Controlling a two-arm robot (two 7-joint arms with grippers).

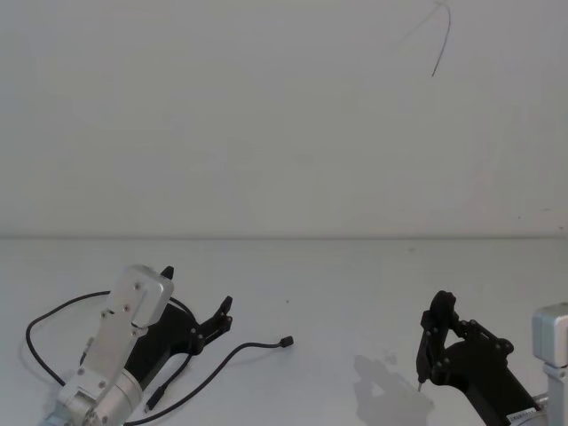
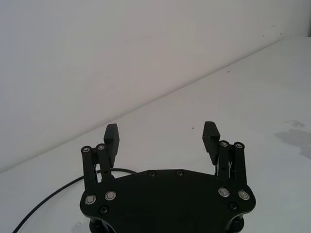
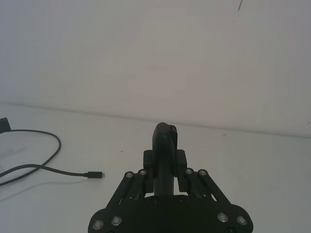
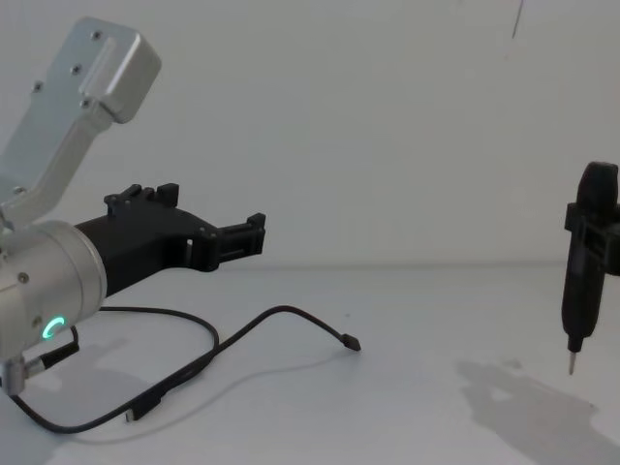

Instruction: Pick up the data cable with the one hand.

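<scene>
In the head view, the left gripper (image 1: 197, 291) is seen low on the left, above the table (image 1: 355, 284), with its jaws spread apart and nothing between them. The cable (image 1: 257, 344) is laid on the table under and around this gripper: a loop is thrown out to the left, one plug is pointed right and the other is placed near the lower edge. The right gripper (image 1: 439, 324) is held low on the right, well apart from the cable, and is clamped on a pen tool (image 1: 433, 342) with its tip turned down.

In the left wrist view, the left gripper (image 2: 161, 138) is shown with both pads wide apart and empty. A stretch of cable (image 2: 48, 196) is seen curving on the table (image 2: 272, 87) beside and below one finger.

In the right wrist view, the right gripper (image 3: 165, 162) is seen closed around the pen tool (image 3: 165, 141). The cable (image 3: 59, 143) is spread on the table farther off.

In the chest view, the left gripper (image 4: 215, 209) is held clear above the table (image 4: 436, 320). The cable (image 4: 286, 310) is arched beneath it, untouched. The pen tool (image 4: 581, 271) is hung upright at the right edge.
</scene>
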